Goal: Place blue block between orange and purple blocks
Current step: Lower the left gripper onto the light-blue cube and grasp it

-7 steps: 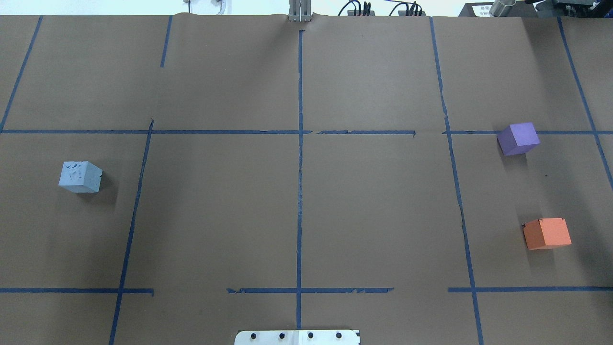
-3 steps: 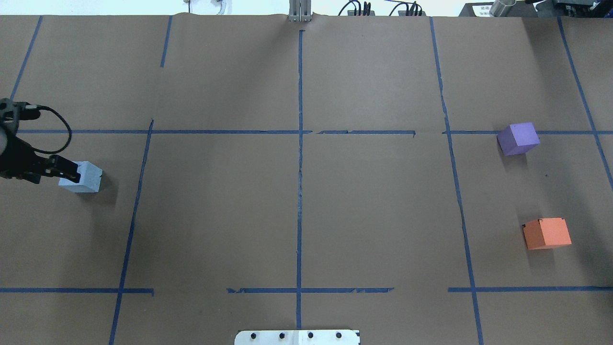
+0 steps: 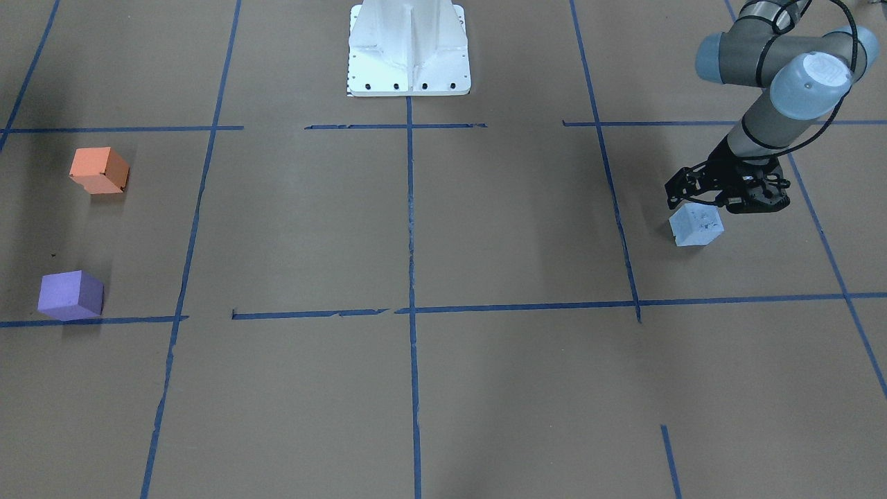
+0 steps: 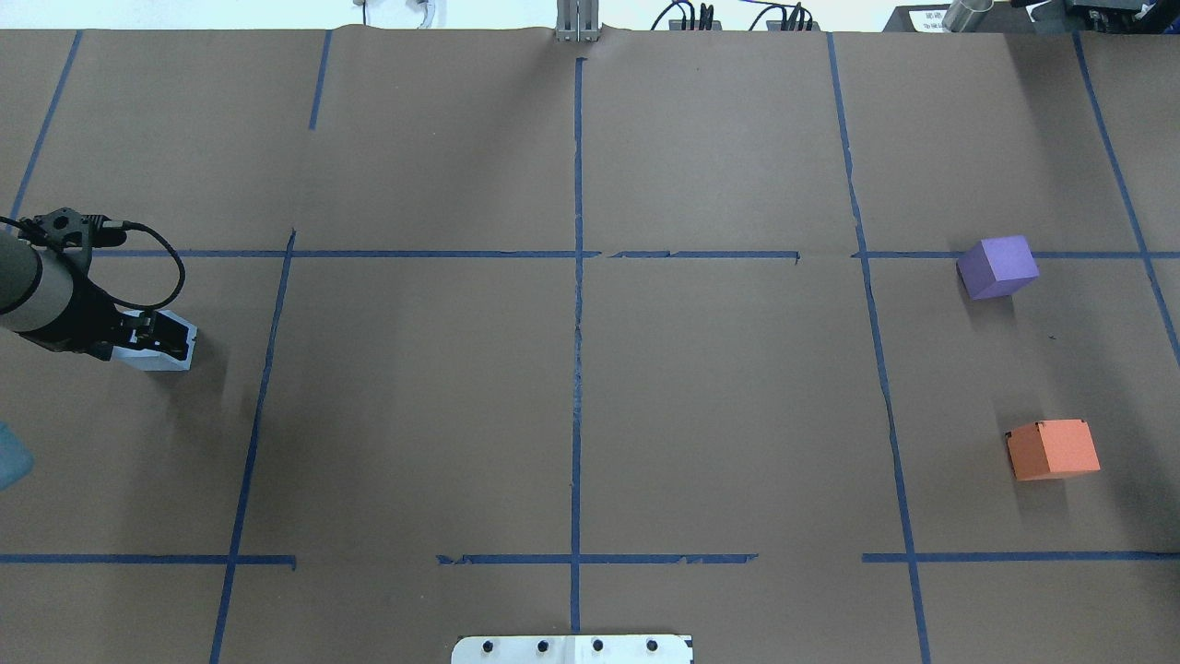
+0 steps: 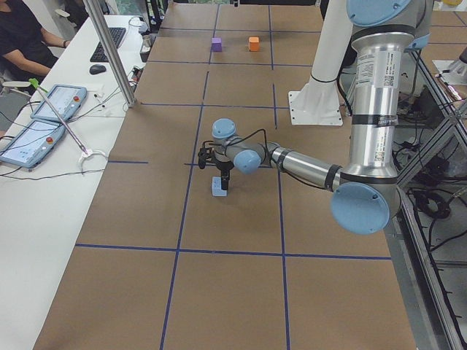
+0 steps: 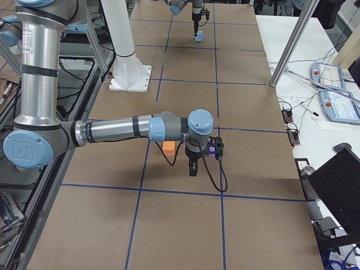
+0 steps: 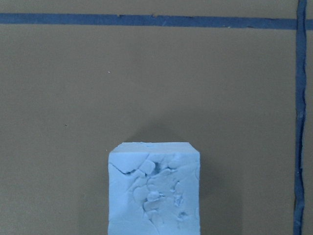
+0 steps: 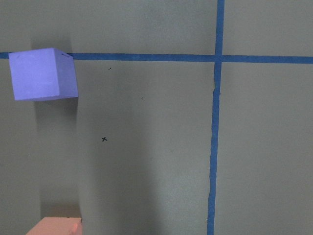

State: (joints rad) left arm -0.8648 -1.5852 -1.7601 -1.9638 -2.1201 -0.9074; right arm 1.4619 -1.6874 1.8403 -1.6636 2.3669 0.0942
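The pale blue block [image 4: 159, 361] sits on the table at the far left; it also shows in the front view [image 3: 696, 225] and low in the left wrist view [image 7: 154, 191]. My left gripper [image 4: 157, 334] hovers just over it, jaws open and empty, also seen in the front view [image 3: 727, 201]. The purple block [image 4: 998, 266] and orange block [image 4: 1053, 449] sit apart at the far right, with a bare gap between them. My right gripper [image 6: 192, 167] shows only in the exterior right view, beside the orange block [image 6: 169, 147]; I cannot tell if it is open or shut.
Brown paper with blue tape lines [image 4: 577, 323] covers the table. The white robot base [image 3: 409, 48] stands at the table's near middle edge. Operators' tablets [image 5: 44, 120] and cables lie on a side table.
My left arm has come in from the left edge of the overhead view and moved right until its gripper is over the blue block. The blocks have not moved.
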